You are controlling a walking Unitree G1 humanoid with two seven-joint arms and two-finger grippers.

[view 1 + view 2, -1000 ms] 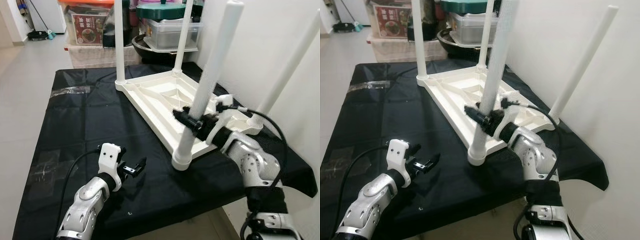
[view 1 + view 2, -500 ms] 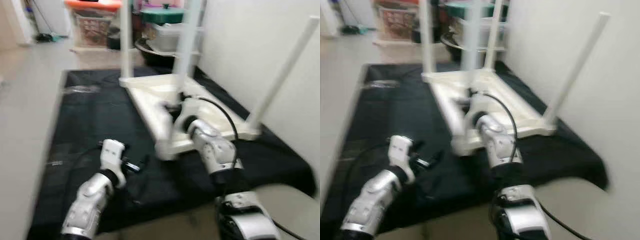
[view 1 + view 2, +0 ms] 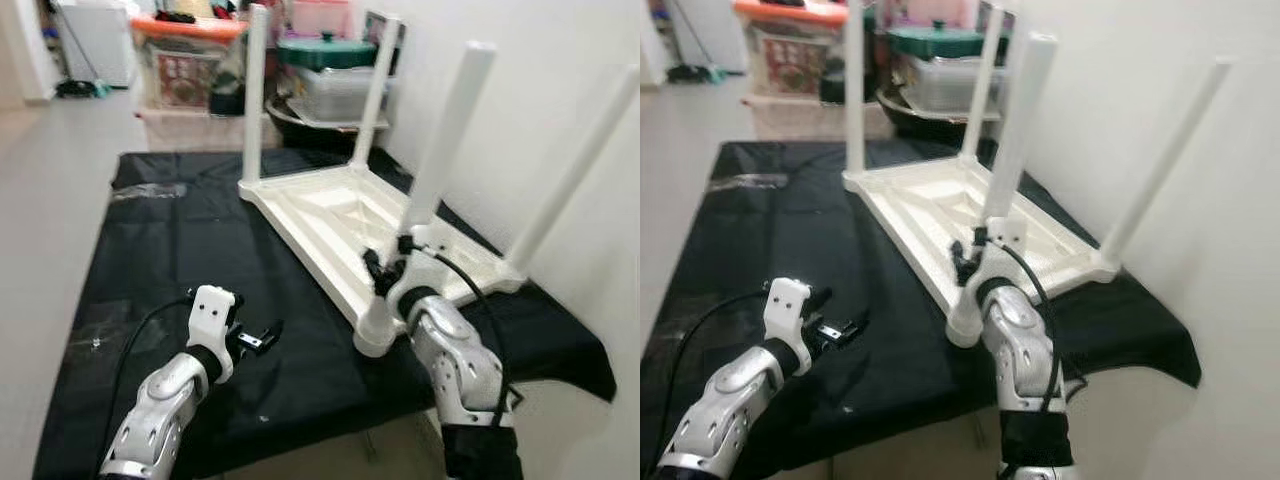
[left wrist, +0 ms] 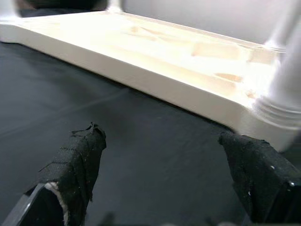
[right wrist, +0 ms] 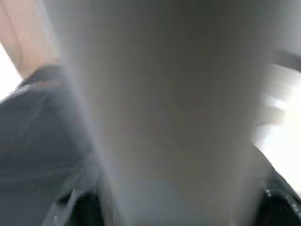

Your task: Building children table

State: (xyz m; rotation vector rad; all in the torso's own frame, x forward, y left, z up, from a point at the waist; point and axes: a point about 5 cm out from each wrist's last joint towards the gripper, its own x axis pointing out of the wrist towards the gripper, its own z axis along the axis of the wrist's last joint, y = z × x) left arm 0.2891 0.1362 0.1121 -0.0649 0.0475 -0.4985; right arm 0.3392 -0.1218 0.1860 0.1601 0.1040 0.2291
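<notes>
A white plastic children's table (image 3: 345, 215) lies upside down on a black cloth (image 3: 150, 260), toward the cloth's right side, next to a white wall (image 3: 540, 90). All four of its legs point up. The near leg (image 3: 440, 165) stands at the corner closest to the robot, and its foot sits in a round socket (image 3: 372, 335) at that corner. The other near-side leg (image 3: 575, 170) rises at a slant along the wall, and two far legs (image 3: 254, 95) stand at the back corners.

The right gripper (image 3: 383, 272) is at the near leg, low down just above the socket, with its black fingers on either side of the leg. In the right wrist view the leg (image 5: 174, 108) looms very close and blurred, with dark finger shapes at both edges; whether the fingers actually clamp the leg cannot be told from these pictures.

The left gripper (image 3: 258, 338) hovers above the bare cloth to the left of the table, well apart from it, fingers spread and holding nothing. In the left wrist view its two black fingers (image 4: 77, 162) frame the cloth (image 4: 141, 141) and the table's long white edge (image 4: 136, 70).

Beyond the cloth, storage boxes (image 3: 185, 70), a green-lidded pot (image 3: 320, 50) and clear containers (image 3: 335, 90) are stacked on the floor (image 3: 50, 170).
</notes>
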